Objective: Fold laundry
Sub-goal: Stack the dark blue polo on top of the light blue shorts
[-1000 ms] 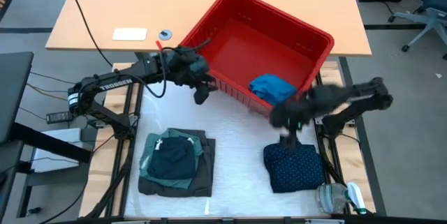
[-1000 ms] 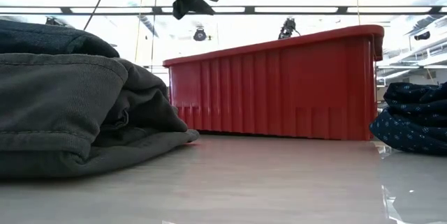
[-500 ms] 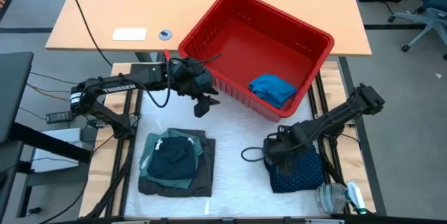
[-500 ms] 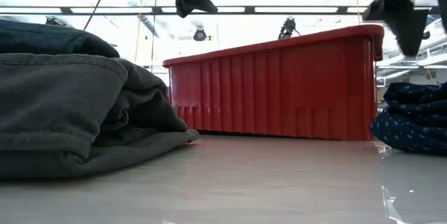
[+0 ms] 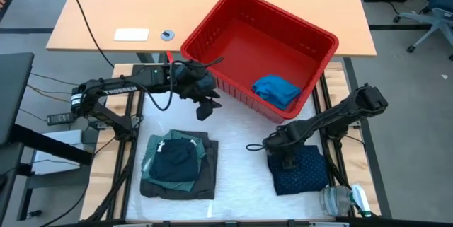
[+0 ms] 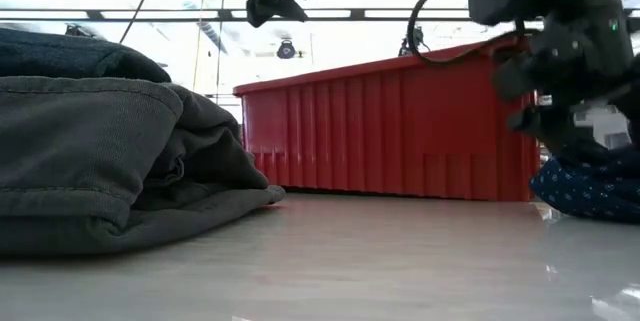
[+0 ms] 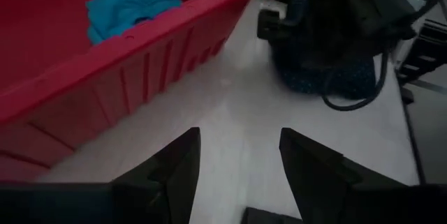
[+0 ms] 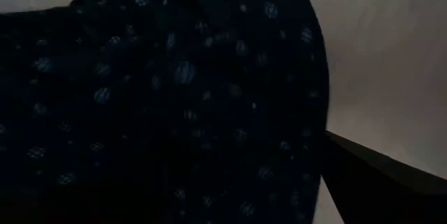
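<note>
The folded navy dotted cloth piece (image 5: 301,170) lies on the white counter (image 5: 237,163) at the right front, its slightly longer side running from left to right. In the low view only its left end shows, the rest is cut off by the picture's edge. The right hand (image 5: 287,158) is directly above its far end, fingers wide open; from above the fingers hide in the dark arm, so I cannot tell if they touch the cloth. At the left front sits a stack: a charcoal grey piece (image 5: 207,181) below, a teal-green dotted collared shirt (image 5: 152,158) on it, a plain dark piece (image 5: 175,162) on top. A crumpled bright blue cloth (image 5: 276,89) lies inside the basket. The left hand (image 7: 237,158) hangs over the counter beside the basket's near wall, fingers apart and holding nothing.
</note>
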Controlling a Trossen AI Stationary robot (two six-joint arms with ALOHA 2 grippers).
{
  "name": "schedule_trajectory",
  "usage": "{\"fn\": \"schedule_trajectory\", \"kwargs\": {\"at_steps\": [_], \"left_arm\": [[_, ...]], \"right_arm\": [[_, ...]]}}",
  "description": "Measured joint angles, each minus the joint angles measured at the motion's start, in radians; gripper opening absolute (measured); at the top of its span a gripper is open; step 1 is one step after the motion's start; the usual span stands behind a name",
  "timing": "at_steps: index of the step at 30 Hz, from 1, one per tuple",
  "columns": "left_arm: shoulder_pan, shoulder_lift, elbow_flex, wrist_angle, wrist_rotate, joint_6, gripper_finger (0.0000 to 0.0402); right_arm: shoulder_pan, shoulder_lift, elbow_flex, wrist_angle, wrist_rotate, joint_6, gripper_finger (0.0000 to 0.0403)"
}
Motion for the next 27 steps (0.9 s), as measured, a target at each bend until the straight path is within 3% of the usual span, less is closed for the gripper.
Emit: {"fn": "schedule_trajectory", "kwargs": {"at_steps": [6,9,13,18,27], "left_arm": [[0.002,0.000,0.000,0.059,-0.075,-0.014,0.0201],[0.002,0.000,0.000,0.081,-0.079,-0.045,0.0201],[0.002,0.000,0.001,0.077,-0.079,-0.067,0.0201],[0.002,0.000,0.001,0.074,-0.098,-0.084,0.0201],[0.002,0.000,0.001,0.075,-0.140,-0.107,0.0201]], "right_arm": [[-0.003,0.003,-0.113,0.197,-0.040,-0.008,0.0328],[-0.004,0.019,-0.123,0.205,-0.040,-0.017,0.0300],[-0.004,0.033,-0.116,0.213,-0.064,-0.069,0.0208],[-0.003,0.048,-0.105,0.234,-0.172,-0.112,0.0039],[-0.014,-0.004,0.023,0.180,-0.233,-0.063,0.0030]]}}
